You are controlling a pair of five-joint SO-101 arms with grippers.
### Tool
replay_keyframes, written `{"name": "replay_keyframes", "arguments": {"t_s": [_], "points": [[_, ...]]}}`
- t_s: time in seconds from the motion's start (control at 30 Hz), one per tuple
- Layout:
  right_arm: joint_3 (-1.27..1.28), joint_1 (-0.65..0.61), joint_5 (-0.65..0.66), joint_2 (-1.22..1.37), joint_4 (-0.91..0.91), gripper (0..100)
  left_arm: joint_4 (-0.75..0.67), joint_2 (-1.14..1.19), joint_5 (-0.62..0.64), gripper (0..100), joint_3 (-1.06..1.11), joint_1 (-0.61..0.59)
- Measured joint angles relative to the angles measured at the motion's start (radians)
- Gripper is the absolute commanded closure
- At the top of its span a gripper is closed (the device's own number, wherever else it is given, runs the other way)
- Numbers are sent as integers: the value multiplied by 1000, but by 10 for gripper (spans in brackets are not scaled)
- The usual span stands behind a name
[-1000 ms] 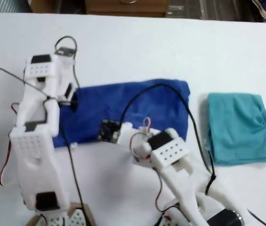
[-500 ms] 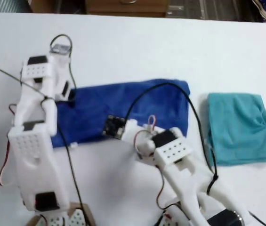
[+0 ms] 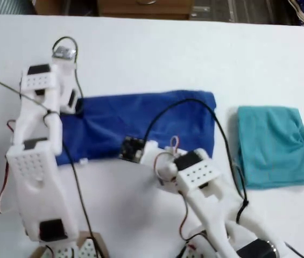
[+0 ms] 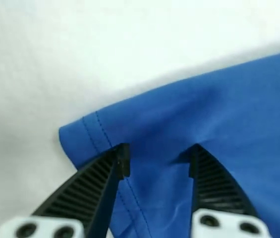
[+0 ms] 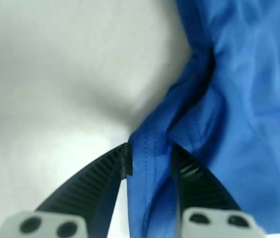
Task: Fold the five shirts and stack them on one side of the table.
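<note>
In the high view the left arm [image 3: 33, 166] covers one end of the blue shirt [image 3: 119, 118] and the right arm [image 3: 197, 174] hides part of its near edge. The picture's lower edge cuts off both arms' bases.

We are 2 white plastic arms, left arm [image 3: 41, 199] and right arm [image 3: 211, 215], built of blocky shells with grids of small holes [image 3: 33, 164] and black motors [image 3: 52, 230] set in. Black and red cables [image 3: 189, 100] loop over us. Our left gripper [image 4: 158, 157] and right gripper [image 5: 148, 158] carry black ribbed fingers [image 4: 97, 186] on white bases [image 4: 45, 229] with 2 dark screws [image 4: 26, 230] each.
</note>
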Motion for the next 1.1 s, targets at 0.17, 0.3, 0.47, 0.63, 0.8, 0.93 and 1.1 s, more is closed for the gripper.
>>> {"name": "replay_keyframes", "arguments": {"t_s": [0.17,0.3,0.47,0.63,0.8,0.93,1.1], "points": [[0,0,0,0,0,865,11,0,0,789,0,14],[0,2,0,0,-40,865,28,-8,0,789,-3,21],[0,17,0,2,-120,882,77,-71,0,789,-2,25],[-6,41,0,68,-184,921,110,-149,0,789,-2,26],[-40,46,0,175,-199,921,110,-149,2,789,-2,28],[-72,46,0,250,-209,925,110,-138,2,789,-2,26],[-107,49,0,281,-206,949,110,-77,2,789,-2,26]]}}
